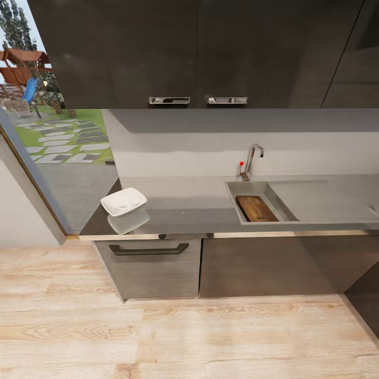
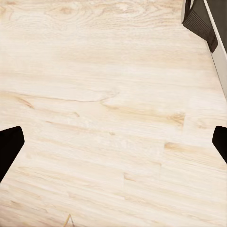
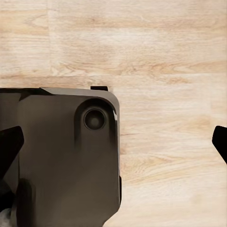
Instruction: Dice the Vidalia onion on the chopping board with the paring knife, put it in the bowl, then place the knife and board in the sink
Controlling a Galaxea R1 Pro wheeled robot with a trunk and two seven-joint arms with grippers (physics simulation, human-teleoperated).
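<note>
The left gripper (image 2: 113, 142) hangs over pale, grainy wood floor (image 2: 104, 109); its two dark fingertips (image 2: 9, 149) sit at opposite edges of the left wrist view, jaws wide with only planks between them. Beyond the jaws, at a far corner, stands a dark ribbed object beside a white edge; what it is cannot be told.

The right gripper (image 3: 113, 142) is likewise spread wide, holding nothing. Between and under its jaws lies a glossy dark rounded-corner body (image 3: 61, 161) with a round recessed socket, over the same floor.

Neither gripper is near the task's things, which the head view shows ahead. The countertop (image 1: 184, 202) is a long, glossy, mirror-like grey slab above a grey drawer (image 1: 150, 266) with a dark bar handle. Near its left end sits the bowl (image 1: 123, 201), white, square with rounded corners, its pale reflection just below. Well to the right is the sink (image 1: 252, 189), a matte grey rectangular basin with a flat drainboard and a chrome tap (image 1: 252, 158) with a red knob. A brown wooden board (image 1: 256, 209) lies inside the basin. Dark cabinets (image 1: 195, 52) with chrome handles hang above.
</note>
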